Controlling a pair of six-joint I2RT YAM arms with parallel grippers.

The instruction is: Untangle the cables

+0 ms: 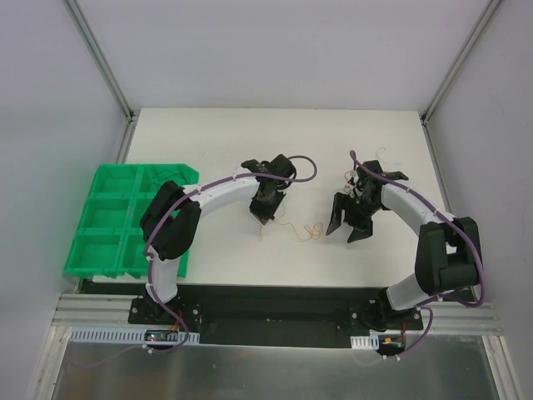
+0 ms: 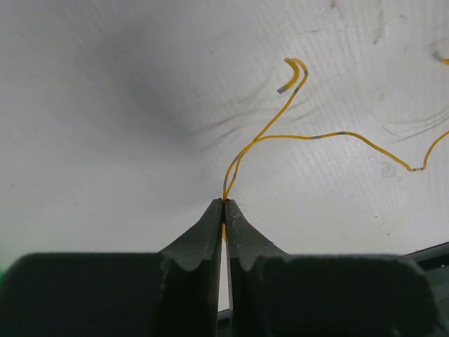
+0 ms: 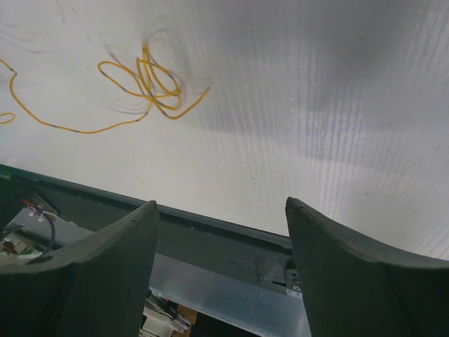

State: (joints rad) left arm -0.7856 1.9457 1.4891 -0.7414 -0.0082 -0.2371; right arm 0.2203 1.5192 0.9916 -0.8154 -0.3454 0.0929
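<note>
A thin orange-yellow cable [image 1: 298, 227] lies on the white table between the two grippers, with a small looped knot [image 1: 315, 230] at its right end. My left gripper [image 1: 267, 220] is shut on this cable. In the left wrist view the jaws [image 2: 224, 205] pinch two strands of it [image 2: 261, 137], which run up and to the right over the table. My right gripper [image 1: 346, 232] is open and empty, a little right of the knot. In the right wrist view [image 3: 221, 207] the looped cable [image 3: 156, 88] lies at the upper left, clear of the fingers. A small tangle [image 1: 353, 182] sits by the right arm's wrist.
A green compartment bin [image 1: 108, 242] stands at the table's left edge beside the left arm. A pale thin strand [image 1: 381, 155] lies behind the right arm. The table's front edge and metal rail [image 3: 210, 232] are just below the right gripper.
</note>
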